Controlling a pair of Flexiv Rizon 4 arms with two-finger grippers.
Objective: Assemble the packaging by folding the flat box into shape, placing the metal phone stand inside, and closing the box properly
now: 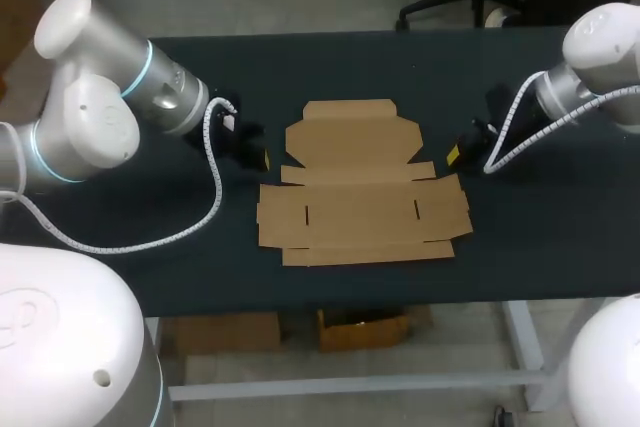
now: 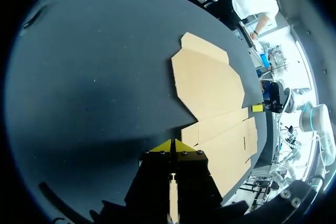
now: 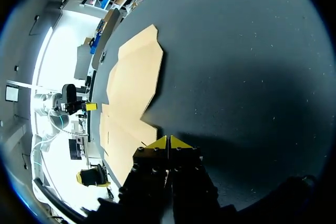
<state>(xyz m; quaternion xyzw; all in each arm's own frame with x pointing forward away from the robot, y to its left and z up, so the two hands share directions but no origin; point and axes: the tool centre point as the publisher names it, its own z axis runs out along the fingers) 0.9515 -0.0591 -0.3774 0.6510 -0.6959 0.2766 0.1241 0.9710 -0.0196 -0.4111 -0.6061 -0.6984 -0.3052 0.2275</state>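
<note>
- While the cardboard box [image 1: 360, 187] lies unfolded and flat, it sits near the middle of the dark table [image 1: 560, 237], with its flaps spread out and its slots and creases showing.
- The narrower lid panel points toward the far edge of the table. The wider panel with side flaps lies toward the near edge.
- In the left wrist view the box [image 2: 210, 82] lies ahead of the fingers and off to one side. In the right wrist view the box [image 3: 134, 77] lies the same way on the opposite side.
- Left gripper [image 1: 262, 159]: it is just beside the box's left edge and clear of the cardboard. In its own view the left gripper [image 2: 172, 145] has its yellow tips pressed together, with only a thin seam between them.
- Right gripper [image 1: 452, 154]: it is just beside the box's right edge, apart from it. The right gripper [image 3: 168, 141] likewise has its tips closed against each other, over bare table.
- Each wrist view shows the other arm's yellow tip across the box, the right gripper [image 2: 257, 108] in one and the left gripper [image 3: 90, 107] in the other.
- The left arm [image 1: 100, 117] enters from the left side and the right arm [image 1: 600, 57] from the right, each trailing a coiled white cable.
</note>
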